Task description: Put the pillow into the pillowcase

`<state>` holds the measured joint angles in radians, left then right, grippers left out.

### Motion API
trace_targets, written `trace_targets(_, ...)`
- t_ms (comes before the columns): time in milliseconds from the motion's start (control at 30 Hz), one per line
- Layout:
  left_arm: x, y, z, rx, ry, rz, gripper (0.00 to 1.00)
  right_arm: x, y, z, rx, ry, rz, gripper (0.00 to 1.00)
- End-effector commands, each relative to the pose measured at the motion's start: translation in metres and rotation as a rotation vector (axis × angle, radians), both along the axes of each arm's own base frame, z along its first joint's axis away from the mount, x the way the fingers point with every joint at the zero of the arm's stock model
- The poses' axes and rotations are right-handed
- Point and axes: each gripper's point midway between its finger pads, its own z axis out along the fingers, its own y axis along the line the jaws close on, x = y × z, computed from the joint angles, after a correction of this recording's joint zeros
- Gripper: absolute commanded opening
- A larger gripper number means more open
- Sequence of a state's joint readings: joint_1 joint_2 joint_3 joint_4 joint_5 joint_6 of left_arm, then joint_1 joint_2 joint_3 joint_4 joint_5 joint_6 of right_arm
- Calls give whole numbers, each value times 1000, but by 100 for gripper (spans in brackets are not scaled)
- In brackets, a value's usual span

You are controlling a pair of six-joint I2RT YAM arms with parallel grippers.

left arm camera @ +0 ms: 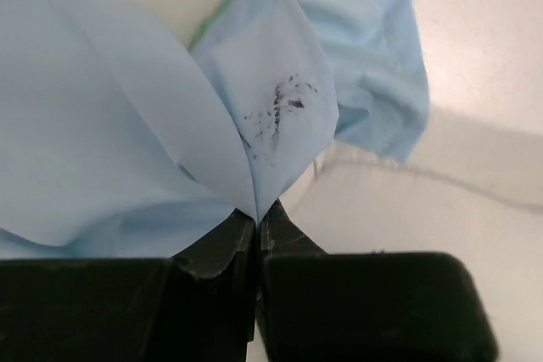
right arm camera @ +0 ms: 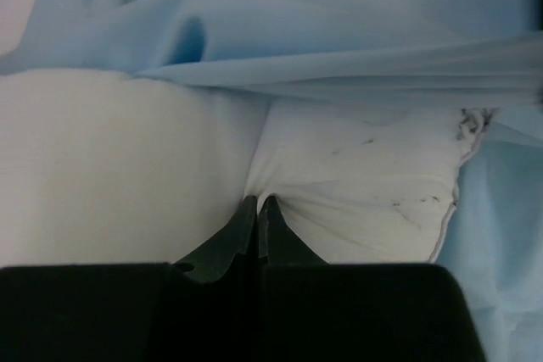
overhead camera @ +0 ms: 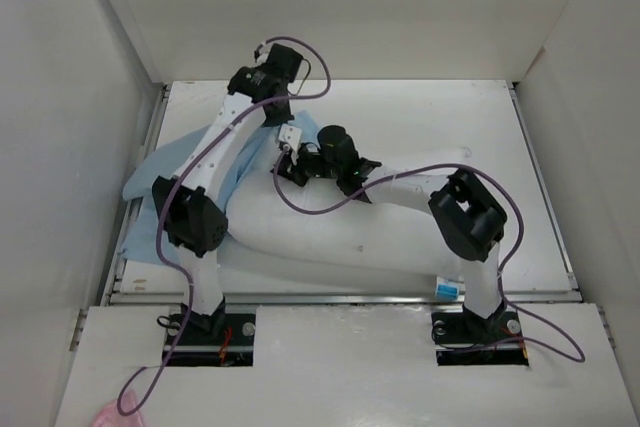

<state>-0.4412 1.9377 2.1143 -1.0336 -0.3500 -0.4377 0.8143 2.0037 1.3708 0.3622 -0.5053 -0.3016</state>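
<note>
near ledge (overhead camera: 340, 357): white board behind the left gripper (left arm camera: 257, 214) and right gripper (right arm camera: 257, 205), with the 2 arm bases set in dark cut-outs
cables (overhead camera: 420, 172): purple, 1 trailing along each arm
pillow (overhead camera: 330, 237): white and plump, lying across the table under the right gripper; far end tucked beneath blue cloth just ahead of that gripper
tag (overhead camera: 448, 289): blue and white, at the pillow's near edge, well behind and to the right of the right gripper
right gripper: clenched on a pinch of white pillow fabric, creases fanning from the tips, dark smudges just to their right
left gripper: just beyond the right gripper, clamped on a fold of the pillowcase
pillowcase (overhead camera: 150, 207): light blue, rumpled, spreading left of both grippers; dark smudges and a sliver of green just ahead of the left gripper
table (overhead camera: 440, 117): white, matte, stretching beyond and right of both grippers
walls (overhead camera: 60, 97): plain white panels on 3 sides, left, far and right
</note>
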Motion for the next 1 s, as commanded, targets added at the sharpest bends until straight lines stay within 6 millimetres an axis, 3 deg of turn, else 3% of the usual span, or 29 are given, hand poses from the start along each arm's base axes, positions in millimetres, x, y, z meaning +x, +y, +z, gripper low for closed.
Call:
trace_targets(0, -11, -30, 86, -196, -333, -29, 0, -39, -24, -63, -48, 404, 32, 0)
trace_targets(33, -19, -22, 80, -188, -324, -4, 0, -16, -29, -33, 63, 398, -24, 0)
trace_targets(67, -36, -20, 86, -208, -335, -8, 0, 4, -41, -21, 117, 398, -76, 0)
trace_targets(100, -44, -20, 81, -209, -332, -8, 0, 38, -67, -14, 163, 399, -162, 0)
trace_targets(133, -53, -15, 60, -192, -289, 1, 0, 58, -77, 5, 216, 376, -204, 0)
trace_targets(167, -62, -16, 56, -198, -277, 11, 0, 70, -87, 10, 235, 382, -233, 0)
trace_targets(200, -76, -11, 57, -192, -271, 13, 0, 100, -107, 26, 265, 342, -331, 0)
trace_targets(300, -95, -1, 62, -181, -270, 49, 0, 136, -128, 43, 292, 288, -439, 0)
trace_targets(333, -105, -1, 60, -167, -249, 43, 0, 154, -133, 63, 320, 250, -481, 0)
trace_targets(367, -110, -3, 65, -172, -252, 32, 0, 165, -139, 50, 294, 278, -527, 0)
trace_targets(467, -131, -19, 77, -226, -259, -29, 0, 195, -146, 62, 323, 246, -646, 0)
trace_targets(567, -140, -47, 76, -307, -249, -131, 0, 205, -151, 49, 399, 352, -780, 0)
trace_targets(600, -144, -58, 64, -337, -208, -170, 0, 202, -146, 63, 456, 329, -777, 0)
trace_targets(767, -148, -92, 34, -388, -93, -269, 0, 198, -157, 85, 646, 343, -986, 0)
trace_targets(800, -153, -95, 27, -379, -77, -280, 0, 204, -159, 102, 687, 336, -1005, 0)
trace_targets(867, -154, -88, 8, -352, -48, -231, 0, 204, -155, 105, 671, 366, -1003, 0)
trace_targets(933, -152, -78, 6, -335, -56, -189, 0, 191, -144, 97, 629, 404, -919, 2)
trace_targets(967, -145, -72, 3, -322, -57, -162, 0, 179, -134, 104, 623, 379, -850, 14)
